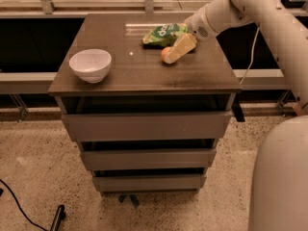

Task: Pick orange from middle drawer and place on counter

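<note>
in the camera view we see the orange [166, 56] on the counter [144, 76] beside the green snack bag [162, 33], the middle drawer [147, 159] looking closed. so we judge the task still under way. the gripper [176, 51] sits against the orange's right side, and we cannot tell whether it clasps the fruit or not.

Counter [120, 81], bowl [90, 65], bag [163, 33], orange [166, 56], gripper [180, 48] beside orange

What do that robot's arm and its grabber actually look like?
The arm is a thick, smooth white tube with rounded joints; a thin cable hangs beside it. The gripper, at the orange on the counter, is pale yellow and tapered.
</note>
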Controlling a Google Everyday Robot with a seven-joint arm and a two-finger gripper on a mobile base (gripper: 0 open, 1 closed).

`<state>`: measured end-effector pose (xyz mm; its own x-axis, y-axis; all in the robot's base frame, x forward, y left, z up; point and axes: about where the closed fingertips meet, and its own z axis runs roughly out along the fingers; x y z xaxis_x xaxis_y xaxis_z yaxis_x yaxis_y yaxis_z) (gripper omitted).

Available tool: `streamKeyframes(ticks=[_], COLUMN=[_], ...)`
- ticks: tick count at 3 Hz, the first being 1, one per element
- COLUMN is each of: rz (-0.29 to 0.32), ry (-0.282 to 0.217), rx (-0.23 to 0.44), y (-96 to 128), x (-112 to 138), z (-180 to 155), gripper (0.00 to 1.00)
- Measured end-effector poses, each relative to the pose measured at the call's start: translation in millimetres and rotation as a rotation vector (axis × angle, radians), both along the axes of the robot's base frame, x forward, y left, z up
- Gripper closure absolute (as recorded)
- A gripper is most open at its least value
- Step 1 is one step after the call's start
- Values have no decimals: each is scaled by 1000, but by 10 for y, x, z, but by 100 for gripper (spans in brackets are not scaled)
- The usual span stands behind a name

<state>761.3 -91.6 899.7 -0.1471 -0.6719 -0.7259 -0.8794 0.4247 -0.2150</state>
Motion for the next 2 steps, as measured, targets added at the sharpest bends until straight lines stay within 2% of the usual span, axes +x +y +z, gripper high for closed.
streamKeyframes(ticks=[2], rz=[-28], ry=[36], rx=[0], y=[112], x=[214], z=[-433], gripper=[38])
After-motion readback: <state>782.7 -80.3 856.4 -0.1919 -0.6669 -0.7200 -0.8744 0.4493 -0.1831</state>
